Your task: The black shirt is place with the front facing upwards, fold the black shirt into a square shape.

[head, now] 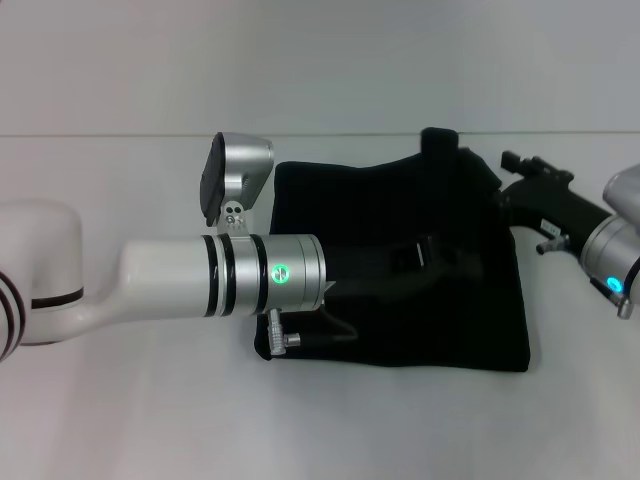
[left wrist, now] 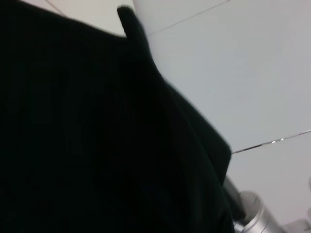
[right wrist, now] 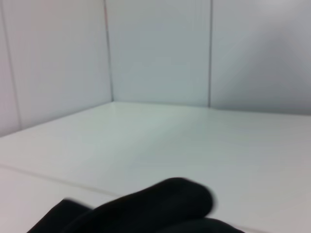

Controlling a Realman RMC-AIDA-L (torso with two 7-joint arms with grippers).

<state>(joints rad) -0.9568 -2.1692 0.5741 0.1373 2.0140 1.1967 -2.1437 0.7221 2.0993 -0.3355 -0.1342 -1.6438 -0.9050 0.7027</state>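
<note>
The black shirt [head: 400, 320] lies on the white table as a folded, roughly square dark shape; no lettering shows. A small flap of it [head: 437, 140] stands up at the far edge. My left arm reaches in from the left, and its black gripper [head: 425, 255] is above the right part of the shirt, hard to separate from the fabric. My right gripper [head: 495, 185] is at the shirt's far right corner. Black fabric fills most of the left wrist view [left wrist: 97, 145]. A lump of it shows low in the right wrist view [right wrist: 160, 204].
The white table [head: 150, 420] extends on all sides of the shirt, with a seam line [head: 100, 135] across the far side. White walls stand behind it [right wrist: 155, 48]. A silver arm part [left wrist: 257, 218] shows beside the fabric.
</note>
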